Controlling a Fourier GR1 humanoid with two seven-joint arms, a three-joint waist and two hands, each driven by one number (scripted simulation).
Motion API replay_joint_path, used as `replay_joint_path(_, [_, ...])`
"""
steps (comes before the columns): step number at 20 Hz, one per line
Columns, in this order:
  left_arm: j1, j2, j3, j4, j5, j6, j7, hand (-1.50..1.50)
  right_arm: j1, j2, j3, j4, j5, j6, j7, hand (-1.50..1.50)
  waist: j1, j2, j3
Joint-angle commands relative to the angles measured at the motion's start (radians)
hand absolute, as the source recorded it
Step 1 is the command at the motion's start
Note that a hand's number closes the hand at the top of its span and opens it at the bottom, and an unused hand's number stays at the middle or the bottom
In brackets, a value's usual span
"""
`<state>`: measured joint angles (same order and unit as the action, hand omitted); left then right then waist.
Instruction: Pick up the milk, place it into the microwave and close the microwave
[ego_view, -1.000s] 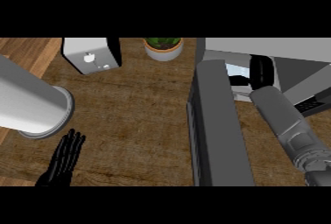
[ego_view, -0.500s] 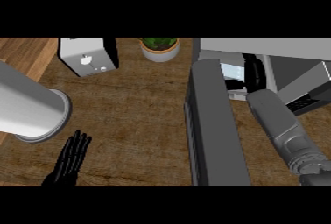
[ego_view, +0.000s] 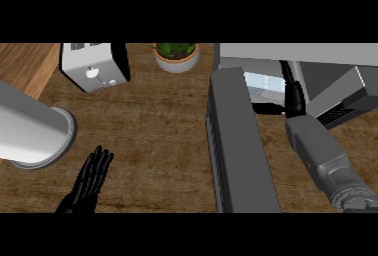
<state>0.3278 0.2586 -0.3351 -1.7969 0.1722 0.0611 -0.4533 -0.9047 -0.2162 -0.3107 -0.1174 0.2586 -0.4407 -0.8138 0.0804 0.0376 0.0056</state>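
Observation:
The microwave stands at the right with its grey door swung open toward me. Inside the opening shows the milk, a pale blue-white carton, only partly visible. My right forearm reaches up from the lower right into the cavity. My right hand is black and lies against the carton, with fingers straight beside its right side. My left hand rests open at the lower left, fingers straight and pointing up, far from the milk.
A large grey-white cylinder lies at the left edge, just above my left hand. A silver toaster and a potted plant stand at the back. Bare wooden counter spreads between them and the open door.
My right forearm has drawn back slightly, leaving the milk in the microwave. The whole view has slid a little. My left hand has drifted slightly right.

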Motion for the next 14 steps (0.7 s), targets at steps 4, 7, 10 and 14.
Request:
replay_joint_path(4, [-0.015, -0.028, -0.029, 0.005, -0.038, 0.024, 0.022, -1.5, 0.126, 0.013, -0.041, -0.006, -0.043, 0.09, -0.133, -1.5, -0.028, -0.014, -0.001])
replay_joint_path(7, [-0.037, -0.023, -0.023, 0.005, -0.032, 0.015, 0.054, -1.5, 0.14, -0.006, -0.049, -0.008, -0.055, 0.17, -0.151, -1.5, -0.033, -0.016, -0.002])
replay_joint_path(10, [-0.01, -0.033, -0.046, -0.012, -0.057, 0.027, 0.028, -1.5, 0.211, 0.036, -0.052, -0.004, -0.067, 0.26, -0.225, -1.5, -0.036, -0.02, -0.002])
replay_joint_path(14, [-0.092, -0.083, -0.044, 0.056, -0.077, 0.055, 0.064, -1.5, 0.262, 0.032, -0.044, -0.012, -0.072, 0.345, -0.243, -1.5, -0.058, -0.027, -0.003])
